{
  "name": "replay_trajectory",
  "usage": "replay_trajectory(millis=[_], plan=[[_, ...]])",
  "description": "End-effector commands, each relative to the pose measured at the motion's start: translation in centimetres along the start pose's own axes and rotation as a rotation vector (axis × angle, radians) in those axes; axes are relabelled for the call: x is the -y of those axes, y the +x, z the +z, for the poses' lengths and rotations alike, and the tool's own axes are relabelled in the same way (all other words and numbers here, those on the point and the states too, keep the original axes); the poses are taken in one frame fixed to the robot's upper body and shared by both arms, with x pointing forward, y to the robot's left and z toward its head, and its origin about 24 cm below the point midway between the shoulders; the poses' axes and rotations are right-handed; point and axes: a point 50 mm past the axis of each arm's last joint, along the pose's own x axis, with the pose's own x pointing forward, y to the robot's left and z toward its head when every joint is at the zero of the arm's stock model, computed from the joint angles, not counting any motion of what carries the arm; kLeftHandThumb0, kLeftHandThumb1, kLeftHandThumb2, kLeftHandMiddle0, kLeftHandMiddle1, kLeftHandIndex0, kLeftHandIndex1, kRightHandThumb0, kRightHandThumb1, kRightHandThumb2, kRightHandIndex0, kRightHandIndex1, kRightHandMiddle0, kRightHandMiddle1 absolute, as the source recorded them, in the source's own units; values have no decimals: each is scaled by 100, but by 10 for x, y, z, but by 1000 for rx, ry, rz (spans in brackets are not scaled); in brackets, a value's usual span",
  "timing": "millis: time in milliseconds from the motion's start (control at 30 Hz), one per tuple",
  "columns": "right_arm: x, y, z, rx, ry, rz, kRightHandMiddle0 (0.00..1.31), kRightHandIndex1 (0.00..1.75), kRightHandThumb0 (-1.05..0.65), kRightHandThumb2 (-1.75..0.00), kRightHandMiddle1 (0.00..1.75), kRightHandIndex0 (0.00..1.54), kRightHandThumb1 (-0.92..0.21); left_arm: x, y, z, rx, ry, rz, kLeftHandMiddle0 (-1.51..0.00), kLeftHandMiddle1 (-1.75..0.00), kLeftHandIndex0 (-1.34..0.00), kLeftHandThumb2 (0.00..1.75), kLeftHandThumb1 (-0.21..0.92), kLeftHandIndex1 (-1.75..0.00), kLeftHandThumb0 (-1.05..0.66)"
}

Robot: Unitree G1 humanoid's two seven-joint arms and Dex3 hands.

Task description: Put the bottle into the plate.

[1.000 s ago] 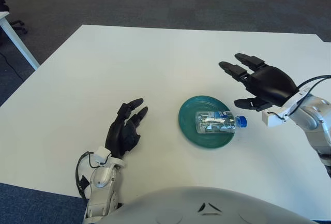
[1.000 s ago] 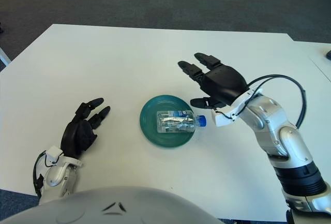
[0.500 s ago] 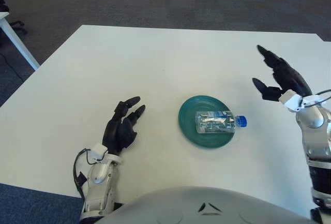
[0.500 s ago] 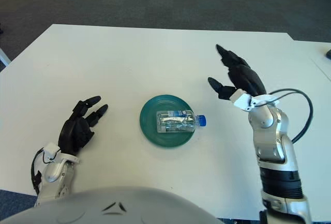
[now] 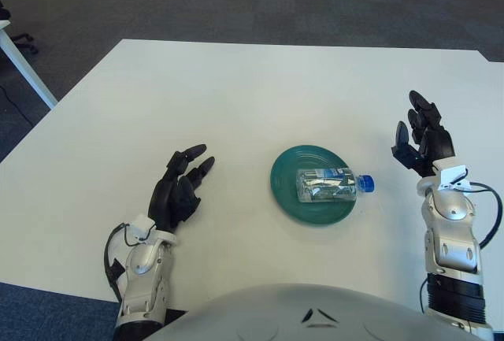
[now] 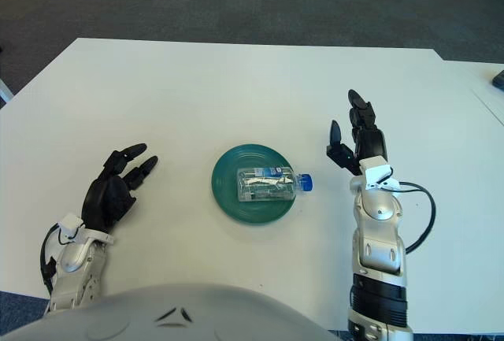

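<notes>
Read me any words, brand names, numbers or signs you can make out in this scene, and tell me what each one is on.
None can be read.
Bottle, lying in the plate: it has a label, but its print is too small and blurred to read.
Table, left hand and right hand: no text shows.

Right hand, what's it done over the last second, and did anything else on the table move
The right hand has pulled back from beside the bottle's cap toward the robot's right side, turning so its open fingers point away from the robot. It took hold of nothing. The left hand slid slightly toward the robot's left, fingers still spread. The bottle stayed lying on its side in the green plate, cap over the right rim.
</notes>
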Motion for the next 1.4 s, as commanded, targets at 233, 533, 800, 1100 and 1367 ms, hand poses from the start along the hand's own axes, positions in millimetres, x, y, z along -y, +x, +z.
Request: replay_trajectory(millis=[233,533,800,1100,1367], plan=[[-16,-7,-7,-24,210,-32,0,2,-80,-88,60,31,-92,-15,2,-4,-18,1,8,-67,0,-26,96,92,-80,-64],[-32,-11,-14,-7,258,-62,5,4,-78,-85,65,38,-92,-24,3,-4,-18,2,9,-67,0,-26,96,92,-80,-64],[-39,-20,-22,-9,285,-85,8,4,-76,-83,68,42,-92,-32,4,-3,-18,1,10,-67,0,-26,96,92,-80,-64],[-46,-27,-30,-20,318,-109,13,5,-76,-81,70,50,-92,-36,6,-2,-17,2,10,-67,0,-26,96,92,-80,-64],[-53,-33,-36,-36,343,-101,16,5,-74,-78,71,54,-92,-39,7,-1,-16,2,10,-67,0,-26,96,92,-80,-64]])
